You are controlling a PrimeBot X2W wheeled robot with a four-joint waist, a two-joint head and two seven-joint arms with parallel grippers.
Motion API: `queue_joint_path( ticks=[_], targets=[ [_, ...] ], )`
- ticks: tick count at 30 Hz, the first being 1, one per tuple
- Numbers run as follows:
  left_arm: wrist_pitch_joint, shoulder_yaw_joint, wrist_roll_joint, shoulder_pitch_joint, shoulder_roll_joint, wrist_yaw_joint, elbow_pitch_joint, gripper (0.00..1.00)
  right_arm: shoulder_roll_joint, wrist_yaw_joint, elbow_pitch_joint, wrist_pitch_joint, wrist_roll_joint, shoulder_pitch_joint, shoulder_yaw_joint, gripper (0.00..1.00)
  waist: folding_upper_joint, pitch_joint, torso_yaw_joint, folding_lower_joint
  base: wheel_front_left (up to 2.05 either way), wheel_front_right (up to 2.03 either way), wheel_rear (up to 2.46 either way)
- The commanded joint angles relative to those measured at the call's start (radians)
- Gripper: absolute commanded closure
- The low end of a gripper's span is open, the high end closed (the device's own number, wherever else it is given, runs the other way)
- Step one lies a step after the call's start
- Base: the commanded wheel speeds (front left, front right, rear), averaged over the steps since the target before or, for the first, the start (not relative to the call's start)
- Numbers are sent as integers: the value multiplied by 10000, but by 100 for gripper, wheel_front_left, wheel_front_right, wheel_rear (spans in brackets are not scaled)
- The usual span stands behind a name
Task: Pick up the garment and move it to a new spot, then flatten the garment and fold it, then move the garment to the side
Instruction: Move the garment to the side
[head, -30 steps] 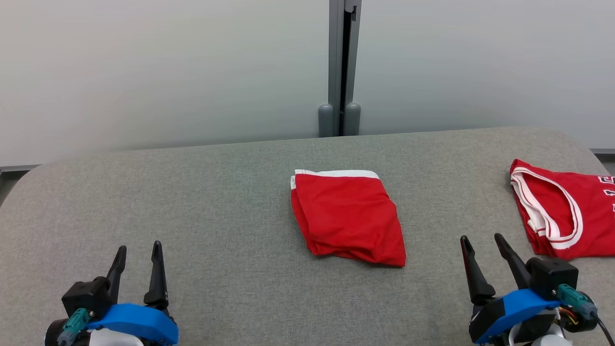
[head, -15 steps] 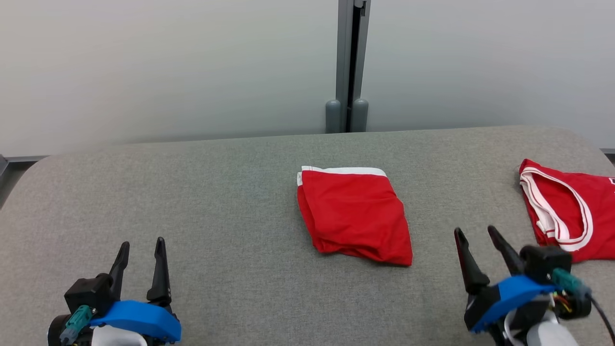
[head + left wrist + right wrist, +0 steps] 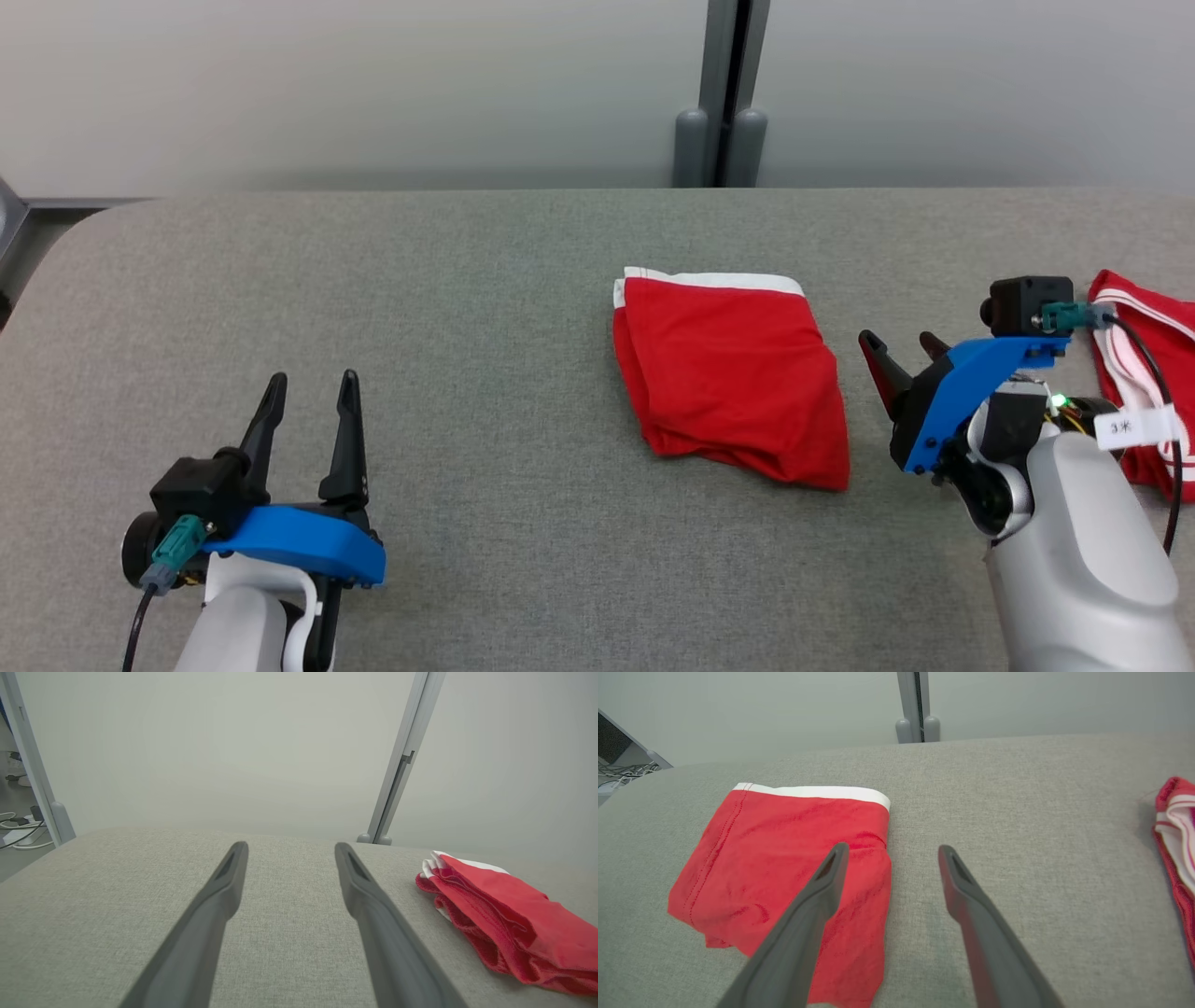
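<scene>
Since a second ago our right gripper (image 3: 898,342) has dipped a little and swung inward toward the cloth. Our head camera has shifted too, so the whole scene sits differently. The jaws stand wide and empty, just right of the folded red garment (image 3: 733,373), which lies mid-way across the grey padded surface (image 3: 420,280). We judge the folding done, so we are lining up on its right edge to carry it aside. Our left gripper (image 3: 314,378) waits released at near left, well apart. A striped red jersey (image 3: 1172,322) lies at the right edge, beyond our right wrist.
</scene>
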Motion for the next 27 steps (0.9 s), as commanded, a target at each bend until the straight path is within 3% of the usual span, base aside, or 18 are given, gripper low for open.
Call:
queue_joint_path(
  ticks=[1, 12, 16, 17, 18, 19, 23, 27],
  targets=[
    [-43, -20, 8, -225, -24, -5, -64, 0, 53, 1, 323, 154, 36, -329, -92, 0, 0, 385, 327, -1, 0, 0, 0],
    [-44, -490, 10, -963, -277, -69, -178, 0, 79, 1, 3533, 405, -127, -2025, -900, 0, 0, 1132, 903, -1, 0, 0, 0],
    [-44, -553, -17, -1037, -347, -82, -210, 0, 91, 1, 4451, 472, 101, -2257, -518, 0, 0, 1212, 995, -1, 0, 0, 0],
    [-44, -545, -24, -1014, -356, -84, -219, 0, 112, 2, 4575, 499, 180, -2310, -328, 15, 0, 1235, 992, -1, 0, 0, 0],
    [-44, -528, -31, -1000, -365, -84, -233, 0, 115, 2, 4670, 453, 227, -2405, -166, 61, 0, 1263, 974, -1, 0, 0, 0],
    [-44, -505, -37, -982, -364, -86, -252, 0, 119, 2, 4711, 416, 164, -2509, 36, 100, 0, 1290, 937, -1, 0, 0, 0],
    [-44, -359, -40, -947, -320, -90, -374, 0, -17, 2, 4618, 610, -133, -3153, 1051, 100, 0, 1453, 645, -1, 0, 0, 0],
    [-44, -184, -30, -850, -359, -83, -514, 0, -461, 1, 4208, 1298, -301, -3818, 2788, 100, 0, 1500, 185, -1, 0, 0, 0]
  ],
)
